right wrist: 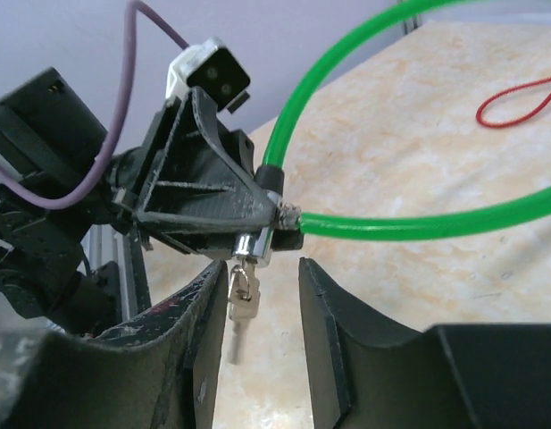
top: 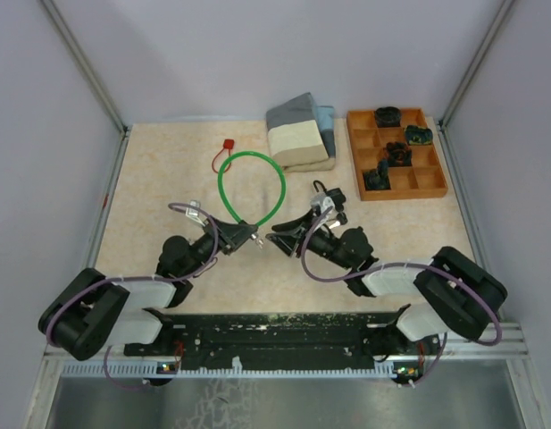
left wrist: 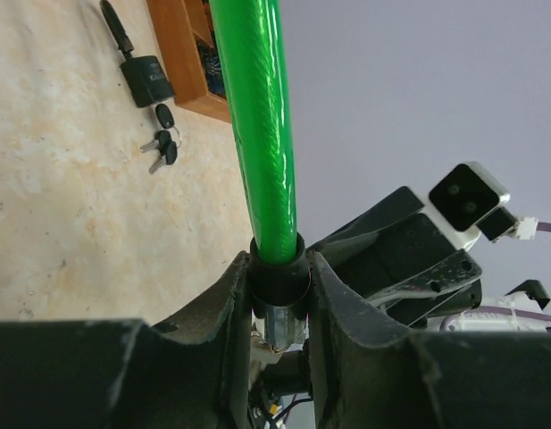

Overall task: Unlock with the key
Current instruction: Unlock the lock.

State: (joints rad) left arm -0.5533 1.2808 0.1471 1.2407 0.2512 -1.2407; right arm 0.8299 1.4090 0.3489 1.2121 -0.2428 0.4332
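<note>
Lock head (left wrist: 278,284) pinched by left gripper (top: 244,235) | right gripper (right wrist: 262,273) fingers spread, key (right wrist: 242,299) hanging between them | beyond your green cable loop (top: 220,188): red cord (top: 228,144), folded cloths (top: 300,143), wooden tray (top: 429,179).

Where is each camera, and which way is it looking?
Top: above and behind, looking down at the table; left arm and right arm show.
Left wrist: on left arm, looking along the cable; left claw grips the lock.
Right wrist: on right arm, facing the left claw; open right claw flanks the key.
All share the cable.
</note>
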